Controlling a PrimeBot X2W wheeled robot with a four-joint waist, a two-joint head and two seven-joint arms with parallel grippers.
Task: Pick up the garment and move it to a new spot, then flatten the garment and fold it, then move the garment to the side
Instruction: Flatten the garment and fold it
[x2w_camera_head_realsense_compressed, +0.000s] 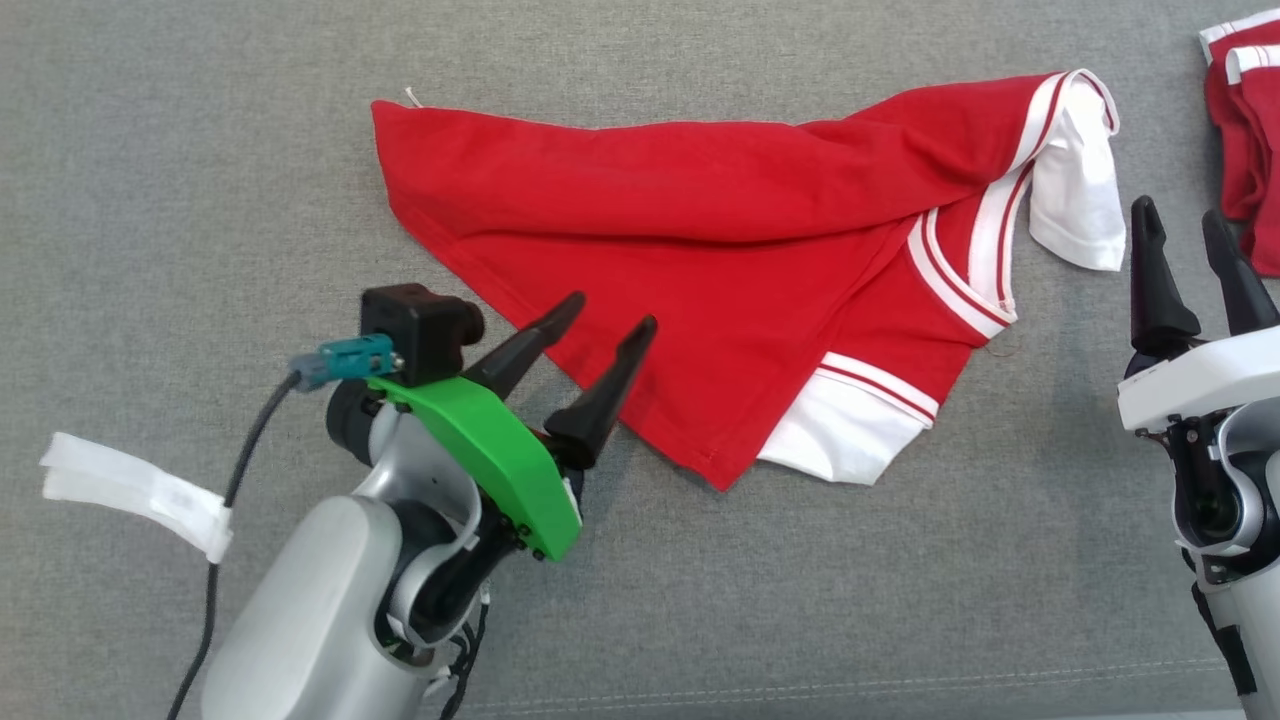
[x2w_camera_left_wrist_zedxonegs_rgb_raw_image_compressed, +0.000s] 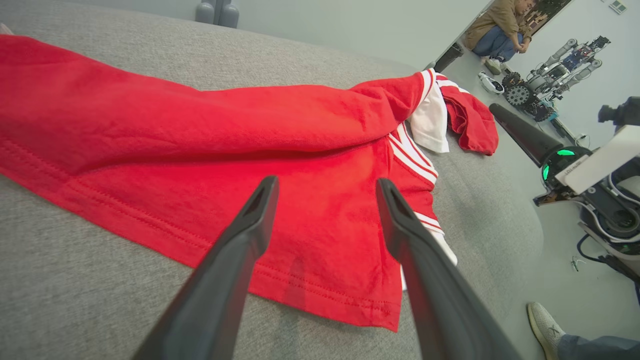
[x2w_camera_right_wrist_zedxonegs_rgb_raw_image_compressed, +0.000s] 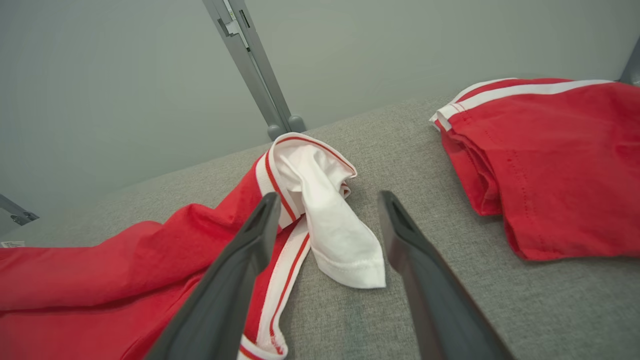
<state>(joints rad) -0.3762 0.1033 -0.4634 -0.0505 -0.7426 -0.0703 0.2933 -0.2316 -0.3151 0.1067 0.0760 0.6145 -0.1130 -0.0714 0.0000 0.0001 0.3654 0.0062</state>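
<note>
Left tool (x2w_camera_head_realsense_compressed: 614, 309), tapered prongs apart, over rumpled red garment (x2w_camera_head_realsense_compressed: 700, 220).

**Lots of room on the left, tight on the right**

I see wide, bare grey cushion (x2w_camera_head_realsense_compressed: 180, 200) to the left of the red shirt (x2w_camera_head_realsense_compressed: 700, 220) and in front of it. My left gripper (x2w_camera_head_realsense_compressed: 613, 310) can pass there. On the right, a second red pile (x2w_camera_head_realsense_compressed: 1245, 140) lies near the shirt's white sleeve (x2w_camera_head_realsense_compressed: 1080, 190). My right gripper (x2w_camera_head_realsense_compressed: 1178, 209) stands in that narrow gap.
</note>
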